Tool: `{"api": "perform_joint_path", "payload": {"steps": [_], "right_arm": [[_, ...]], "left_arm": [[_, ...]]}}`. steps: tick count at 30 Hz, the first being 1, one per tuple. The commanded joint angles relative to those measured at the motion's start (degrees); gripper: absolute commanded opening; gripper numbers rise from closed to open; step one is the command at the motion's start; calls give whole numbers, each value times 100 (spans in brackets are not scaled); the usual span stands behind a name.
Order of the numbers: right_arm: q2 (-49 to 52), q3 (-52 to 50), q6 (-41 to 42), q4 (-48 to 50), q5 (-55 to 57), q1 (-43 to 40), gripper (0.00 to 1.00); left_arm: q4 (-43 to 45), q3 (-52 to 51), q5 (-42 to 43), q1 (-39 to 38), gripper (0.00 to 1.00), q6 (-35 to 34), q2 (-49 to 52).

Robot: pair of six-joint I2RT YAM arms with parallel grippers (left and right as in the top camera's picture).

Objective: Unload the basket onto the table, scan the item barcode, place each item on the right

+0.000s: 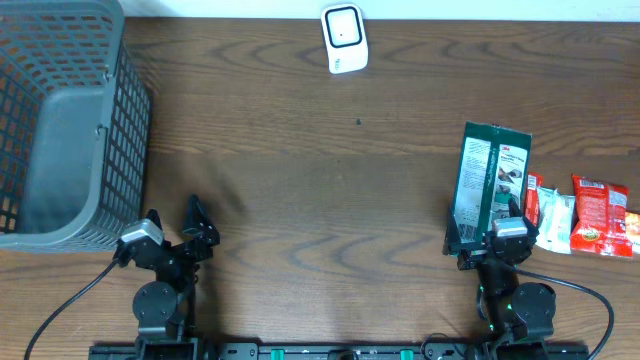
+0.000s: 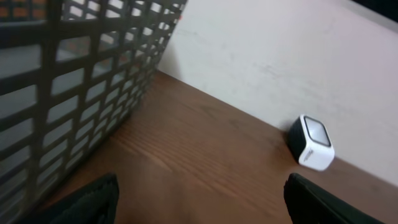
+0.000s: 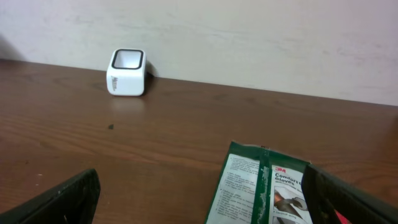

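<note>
Overhead: on the brown counter [image 1: 300, 150], a green packet [image 1: 490, 180] lies toward the right edge, its near end below the right jaws, which stand wide and do not grip it. Snack packets [image 1: 600, 215] lie just beside it at the right edge. A white scanner [image 1: 343, 38] sits at the middle of the far edge, and a grey basket [image 1: 65, 120] fills the far-left corner. The left jaws, at the near edge, stand wide and empty.

Left wrist: the basket [image 2: 74, 74] is close on the left, the scanner [image 2: 314, 146] far off against the wall.

Right wrist: the packet [image 3: 261, 186] lies on the counter below and beyond the wide-open jaws, with the scanner [image 3: 127, 71] well apart at the far edge.
</note>
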Motion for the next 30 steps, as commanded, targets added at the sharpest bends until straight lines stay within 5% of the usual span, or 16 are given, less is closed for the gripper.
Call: {"api": "perform_joint_path", "payload": {"steps": [1, 9, 30], "right_arm": [[-37, -4, -33, -24, 35, -24, 99], [-37, -4, -33, -24, 35, -24, 99], [-37, -4, -33, -24, 33, -24, 99]], "left_arm": [[-70, -11, 232, 20, 86, 535, -44], [-160, -11, 1255, 20, 86, 2052, -44], [-466, -11, 1268, 13, 86, 2041, -44]]}}
